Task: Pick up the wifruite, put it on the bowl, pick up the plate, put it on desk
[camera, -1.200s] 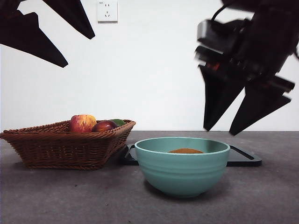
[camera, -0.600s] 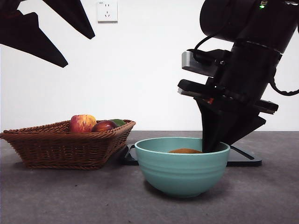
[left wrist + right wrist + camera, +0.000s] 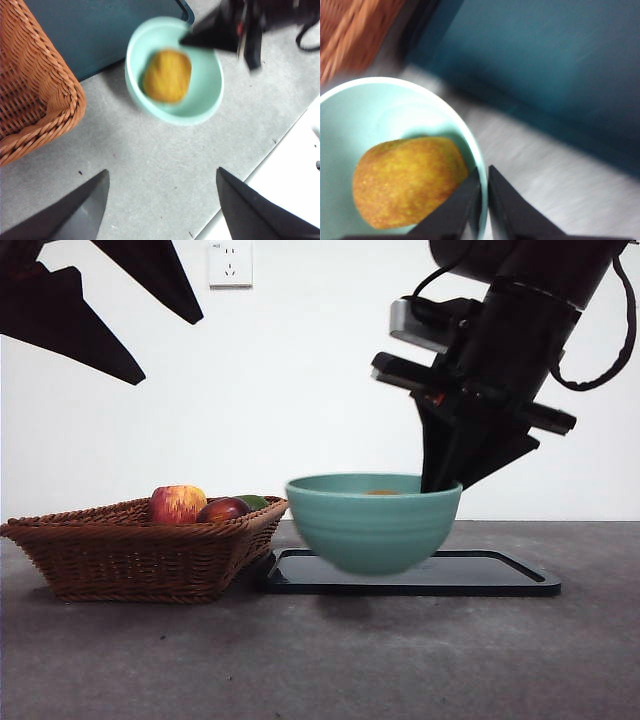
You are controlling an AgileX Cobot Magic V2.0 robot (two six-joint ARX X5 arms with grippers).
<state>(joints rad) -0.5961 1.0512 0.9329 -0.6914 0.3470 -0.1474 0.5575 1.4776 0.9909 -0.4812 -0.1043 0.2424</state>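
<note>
Jaws pinching bowl [image 3: 372, 520] rim, wifruite [image 3: 407, 180] lying inside

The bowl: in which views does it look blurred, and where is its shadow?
Front view: the bowl has soft, smeared edges, with a faint shadow on the desk beneath it. Left wrist view: bowl and fruit are smeared. Right wrist view: the surroundings are streaked.
</note>
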